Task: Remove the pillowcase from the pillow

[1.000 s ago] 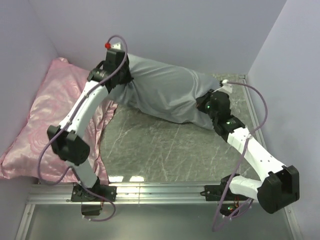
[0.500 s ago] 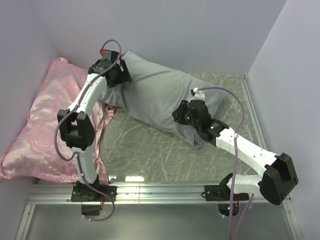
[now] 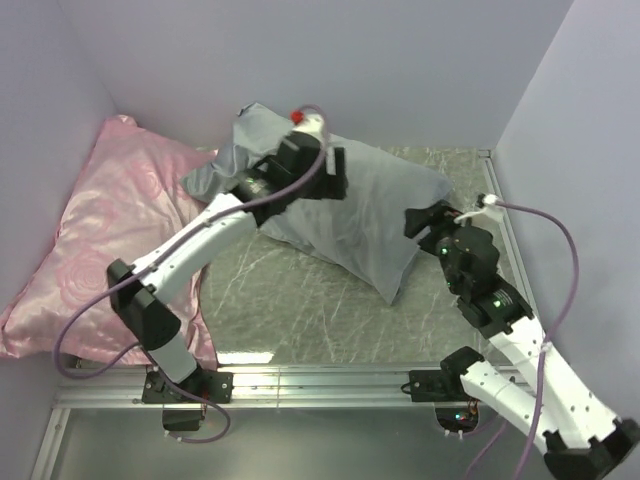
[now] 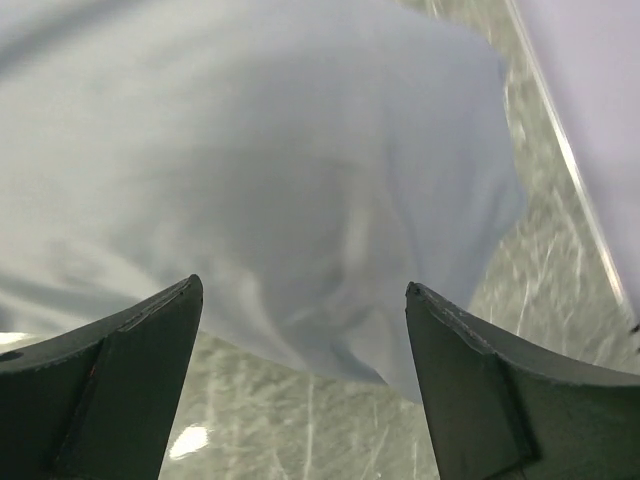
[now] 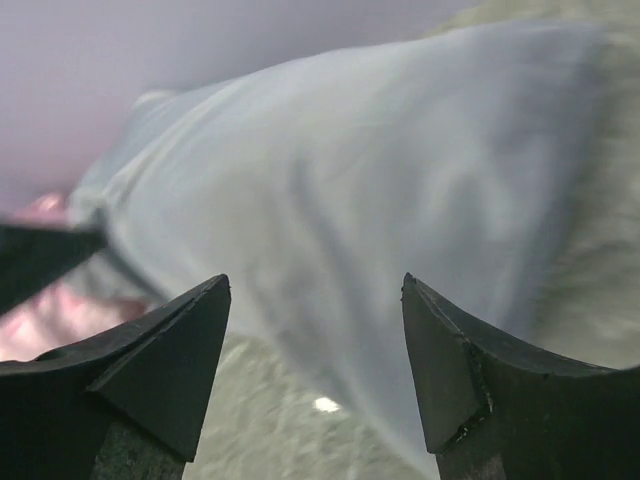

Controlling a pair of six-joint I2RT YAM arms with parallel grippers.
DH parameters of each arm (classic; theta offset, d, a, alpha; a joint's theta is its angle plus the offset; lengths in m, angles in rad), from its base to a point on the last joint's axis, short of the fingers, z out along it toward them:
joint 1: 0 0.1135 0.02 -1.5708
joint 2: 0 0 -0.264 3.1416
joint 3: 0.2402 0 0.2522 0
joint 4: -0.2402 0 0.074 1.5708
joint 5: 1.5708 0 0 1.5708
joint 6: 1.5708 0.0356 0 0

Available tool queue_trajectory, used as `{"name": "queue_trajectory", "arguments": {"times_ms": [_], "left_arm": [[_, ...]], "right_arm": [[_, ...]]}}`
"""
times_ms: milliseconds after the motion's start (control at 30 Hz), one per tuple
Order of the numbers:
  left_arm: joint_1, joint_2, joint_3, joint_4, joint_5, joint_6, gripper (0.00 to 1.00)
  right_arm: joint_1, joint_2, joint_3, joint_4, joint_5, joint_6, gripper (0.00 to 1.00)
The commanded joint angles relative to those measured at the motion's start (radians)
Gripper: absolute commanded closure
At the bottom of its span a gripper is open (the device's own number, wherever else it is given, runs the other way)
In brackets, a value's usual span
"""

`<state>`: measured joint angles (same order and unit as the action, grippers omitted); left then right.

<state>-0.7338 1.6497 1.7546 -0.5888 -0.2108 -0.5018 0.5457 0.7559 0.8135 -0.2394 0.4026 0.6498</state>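
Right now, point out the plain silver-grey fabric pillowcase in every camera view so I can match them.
Top external: the silver-grey pillowcase lies at upper centre, one corner pointing toward the near edge.
Left wrist: the pillowcase fills most of the upper frame.
Right wrist: the pillowcase spans the middle, blurred.
Shared landmark: the grey-green marbled tabletop beneath it shows in all three views.
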Motion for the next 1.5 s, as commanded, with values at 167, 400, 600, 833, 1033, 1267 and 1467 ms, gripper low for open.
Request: {"name": "queue_trajectory", "arguments": {"times_ms": [167, 400, 600, 833, 1033, 1267, 1467], "left_arm": [[-0.255, 0.222, 0.04, 0.07, -0.249, 0.005, 0.09], [-0.306, 0.369, 0.095, 0.075, -0.289, 0.014, 0.12], [-0.305, 0.36, 0.072, 0.079, -0.361, 0.002, 0.66], [-0.286, 0.32, 0.1, 0.037, -0.424, 0.002, 1.0], [-0.237, 0.262, 0.095, 0.006, -0.441, -0.023, 1.0], [-0.167, 0.193, 0.074, 0.02, -0.423, -0.034, 1.0], [-0.157, 0.188, 0.094, 0.011, -0.414, -0.03, 1.0]], "right_arm": [[-0.185, -0.127, -0.102, -0.118, -0.016, 0.054, 0.22], [-0.254, -0.132, -0.117, -0.146, -0.076, 0.039, 0.17], [-0.265, -0.103, -0.125, -0.113, -0.148, 0.021, 0.17], [-0.265, -0.05, -0.18, -0.075, -0.177, 0.02, 0.19], [-0.27, -0.026, -0.221, -0.046, -0.177, 0.024, 0.2], [-0.27, 0.02, -0.26, 0.012, -0.232, 0.027, 0.24], [-0.27, 0.129, -0.275, 0.118, -0.343, 0.008, 0.24]]}}
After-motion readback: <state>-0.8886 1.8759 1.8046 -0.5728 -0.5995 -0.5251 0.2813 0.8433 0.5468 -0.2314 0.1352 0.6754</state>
